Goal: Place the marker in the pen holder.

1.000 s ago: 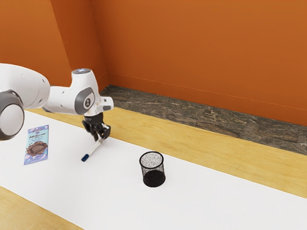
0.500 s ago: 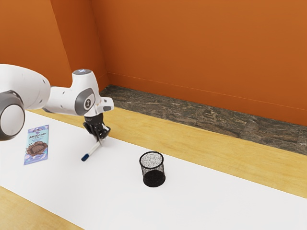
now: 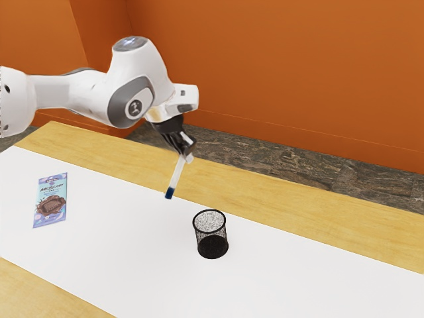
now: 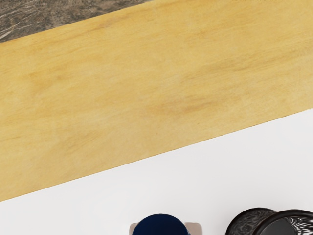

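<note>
Clasping slim white plastic marker (image 3: 176, 176) blue-end-down in black two-finger gripper (image 3: 186, 157), presumably for round black mesh pen holder (image 3: 212, 247), exterior view's lower centre.

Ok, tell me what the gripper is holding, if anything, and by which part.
The gripper holds the marker by its white end, opposite the blue cap.

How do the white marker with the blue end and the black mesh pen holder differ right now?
The white, blue-ended marker is slim and solid; the black mesh pen holder is wide and see-through. The marker hangs tilted, blue end down, in the claw; the holder stands upright on the white table surface. Both are roughly cylindrical.
</note>
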`<state>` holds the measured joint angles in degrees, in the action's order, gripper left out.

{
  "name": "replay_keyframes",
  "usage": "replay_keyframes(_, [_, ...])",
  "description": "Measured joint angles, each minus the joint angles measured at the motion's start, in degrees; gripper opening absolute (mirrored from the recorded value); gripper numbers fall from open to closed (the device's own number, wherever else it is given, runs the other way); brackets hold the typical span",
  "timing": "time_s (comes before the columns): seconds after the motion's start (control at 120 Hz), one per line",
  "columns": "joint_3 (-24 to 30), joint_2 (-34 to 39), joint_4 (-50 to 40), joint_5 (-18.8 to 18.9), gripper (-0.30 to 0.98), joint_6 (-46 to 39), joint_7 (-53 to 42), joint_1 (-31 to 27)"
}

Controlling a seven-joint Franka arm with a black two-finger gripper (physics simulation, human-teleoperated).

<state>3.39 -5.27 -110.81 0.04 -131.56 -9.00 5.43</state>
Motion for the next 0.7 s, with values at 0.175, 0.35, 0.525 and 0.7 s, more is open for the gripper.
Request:
replay_keyframes(0.175, [2.31, -0.45, 0.93, 0.09, -0.08, 0.07, 1.38, 2.38])
replay_keyframes(0.35, [2.44, -1.29, 1.48, -0.13, -0.04, 0.16, 2.39, 4.79])
replay_keyframes(0.525, [2.47, -2.84, 1.77, -0.57, -0.01, 0.24, 3.01, 5.87])
replay_keyframes(0.7, [2.49, -5.67, 1.8, -1.11, 0.01, 0.26, 3.09, 6.01])
